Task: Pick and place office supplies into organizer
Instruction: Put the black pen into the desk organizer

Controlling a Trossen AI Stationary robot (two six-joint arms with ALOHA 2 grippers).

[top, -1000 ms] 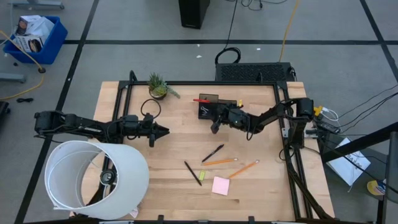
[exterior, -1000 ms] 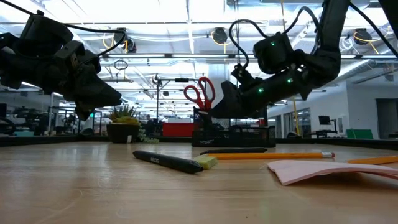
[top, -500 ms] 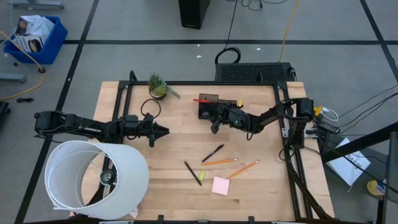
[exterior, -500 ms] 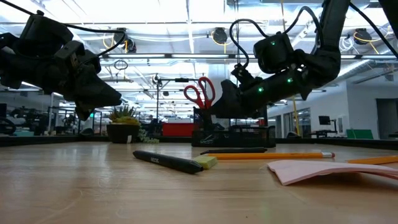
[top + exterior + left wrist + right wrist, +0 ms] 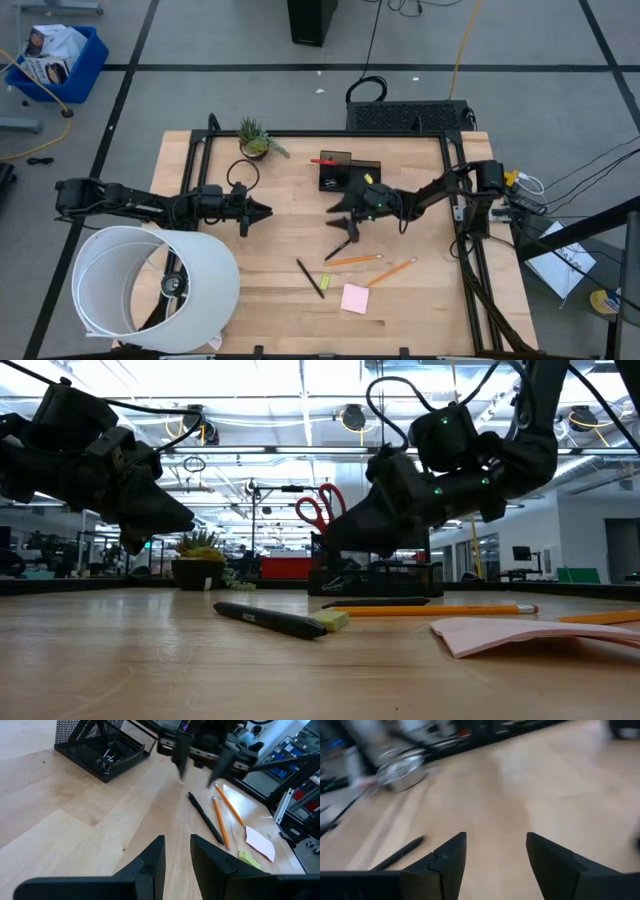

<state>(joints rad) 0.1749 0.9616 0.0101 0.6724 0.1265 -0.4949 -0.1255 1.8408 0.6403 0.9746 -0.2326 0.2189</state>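
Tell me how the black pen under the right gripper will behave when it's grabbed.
The black pen looks thin, stiff and light, so it should lift easily. Its round barrel lies flat on bare wood, so a nudge from the open right gripper might roll or spin it.

In the right wrist view everything is smearing with blur: a metallic round object (image 5: 402,775) is showing no clear shape, and a black pen (image 5: 397,853) is running out past the edge. In the low view the right pincer (image 5: 340,540) is covering part of the organizer (image 5: 375,577).
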